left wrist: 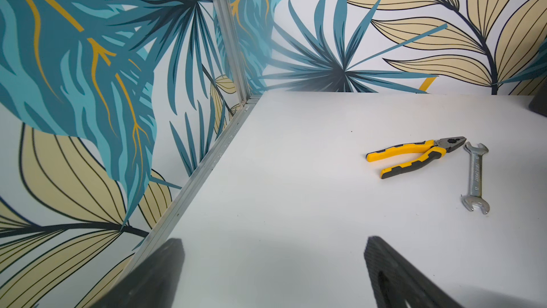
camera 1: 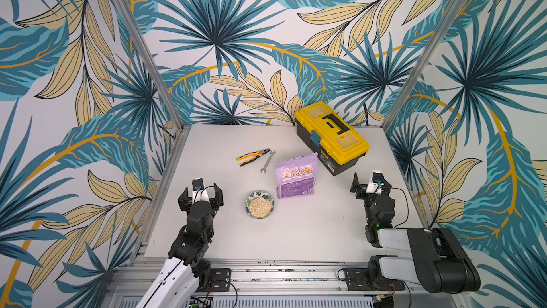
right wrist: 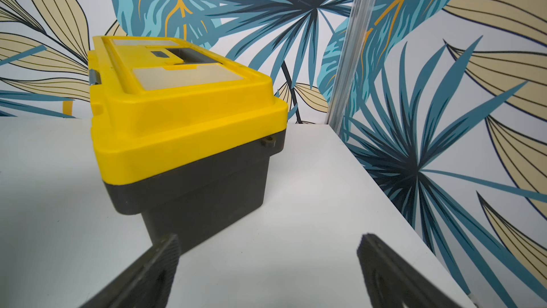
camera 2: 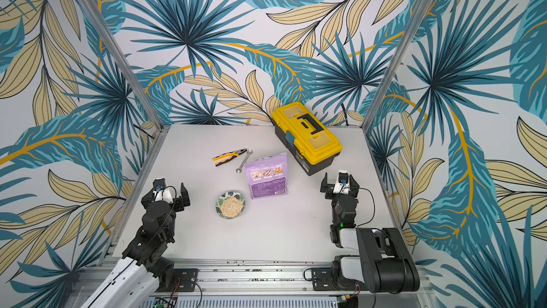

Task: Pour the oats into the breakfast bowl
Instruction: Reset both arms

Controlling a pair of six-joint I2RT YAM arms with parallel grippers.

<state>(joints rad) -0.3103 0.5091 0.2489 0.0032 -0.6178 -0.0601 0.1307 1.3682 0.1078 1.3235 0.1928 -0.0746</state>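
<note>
My left arm (camera 1: 195, 217) hangs over the worktop (camera 1: 296, 232), to the left of the breakfast bowl (camera 1: 251, 197) and apart from it. My left jaws stand wide and hold nothing; in the left wrist view there is only bare worktop between them.

Behind the bowl, toward the back wall, lie the pliers (camera 1: 251, 157) and the wrench (camera 1: 268, 160), close to each other. They have no part in this task.

The bowl itself carries the oats (camera 1: 260, 206): a beige grainy heap that covers its bottom and leaves the leaf pattern free near the rim. I see no flakes on the worktop around it, as far as the top views allow. So I judge that the pouring is done and that little or nothing is left for me to do.

Just to the right of the bowl and a little behind it stands the purple pouch (camera 1: 296, 177), upright and free of any grip. Whether its top is open, and how much it holds, I cannot tell.

Farther behind and to the right of the bowl sits the yellow toolbox (camera 1: 331, 134) with its lid closed, so its content is hidden.

Well to the right of the bowl is my right arm (camera 1: 379, 208). My right jaws are also wide and empty, and in the right wrist view they face the toolbox without touching it.
</note>
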